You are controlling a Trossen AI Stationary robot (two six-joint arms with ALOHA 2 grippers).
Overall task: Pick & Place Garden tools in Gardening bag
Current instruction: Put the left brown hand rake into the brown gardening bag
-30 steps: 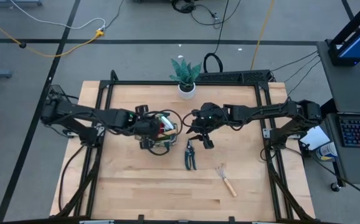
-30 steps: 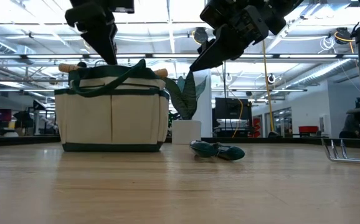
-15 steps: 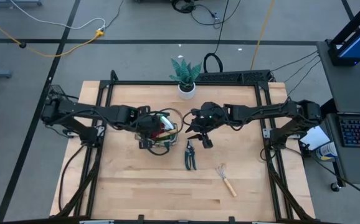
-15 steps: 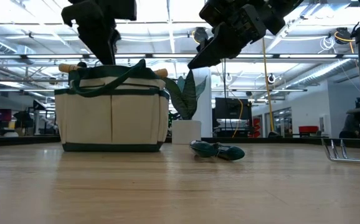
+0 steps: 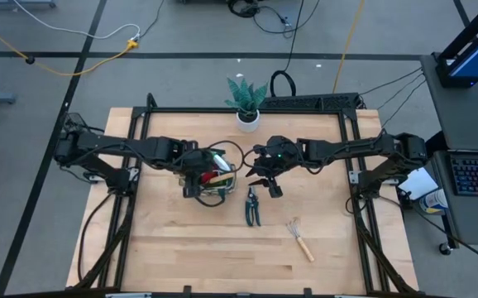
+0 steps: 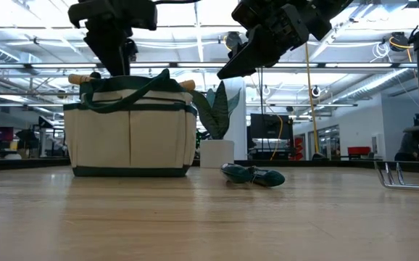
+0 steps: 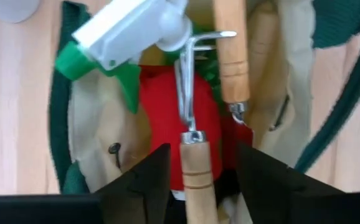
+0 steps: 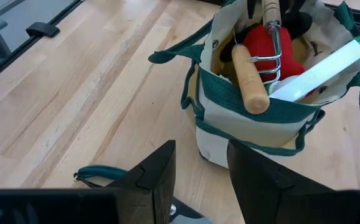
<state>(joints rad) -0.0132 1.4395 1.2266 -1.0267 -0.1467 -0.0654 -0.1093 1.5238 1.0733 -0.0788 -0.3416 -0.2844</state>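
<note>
The left end effector (image 7: 195,165) hangs over the bag (image 5: 214,178), its fingers apart around a rake (image 7: 195,155) standing inside. The right end effector (image 8: 202,165), fingers spread and empty, hovers beside the bag above the shears (image 5: 253,207) on the desk (image 5: 189,248).

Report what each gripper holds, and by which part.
Left gripper: fingers flank the wooden handle of the metal-tined rake over the beige fabric bag; firm grip cannot be told. Right gripper: open, empty.
</note>
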